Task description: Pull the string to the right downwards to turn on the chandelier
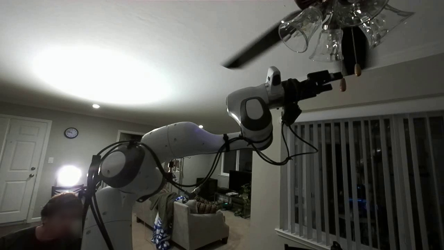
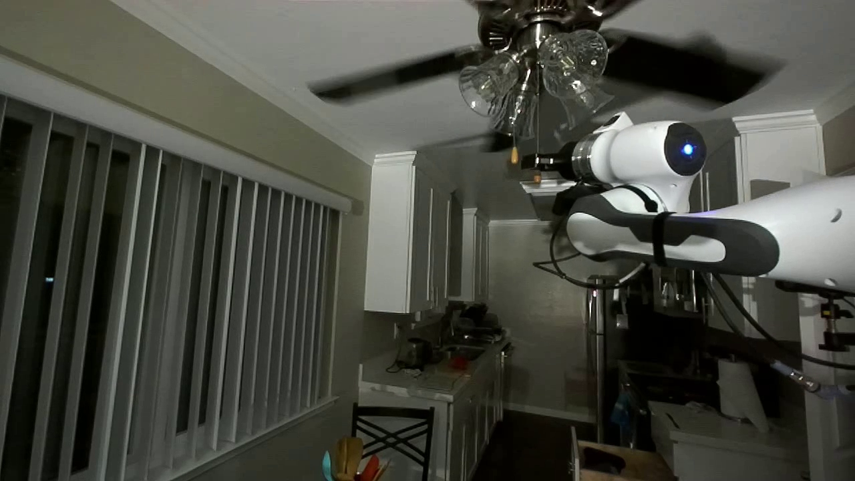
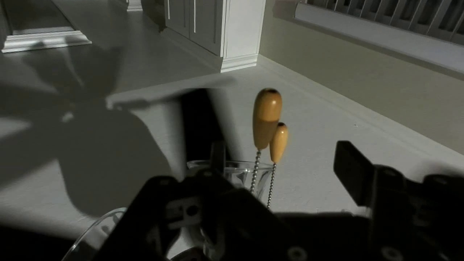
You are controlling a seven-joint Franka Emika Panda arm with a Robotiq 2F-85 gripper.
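Observation:
A ceiling-fan chandelier with clear glass shades (image 1: 326, 45) (image 2: 491, 83) hangs at the top of both exterior views; its bulbs look unlit. Two bead-chain strings hang from it, each ending in a wooden pull. The nearer pull (image 3: 267, 117) (image 1: 343, 84) (image 2: 537, 178) hangs right by my fingertips. The farther pull (image 3: 278, 143) (image 1: 357, 70) (image 2: 514, 155) hangs beyond them. My gripper (image 3: 284, 163) (image 1: 332, 81) (image 2: 534, 162) is open and empty. In the upside-down wrist view both chains appear between the fingers, closer to the left one. I cannot tell whether the nearer chain is between the fingertips or just past them.
Dark fan blades (image 1: 260, 43) (image 2: 401, 77) look motion-blurred above and around the gripper. A glass shade rim (image 3: 246, 166) is close to the chains. Window blinds (image 1: 347, 173) (image 2: 167, 287) and white kitchen cabinets (image 2: 391, 234) stand behind. A person (image 1: 60, 218) is near the robot base.

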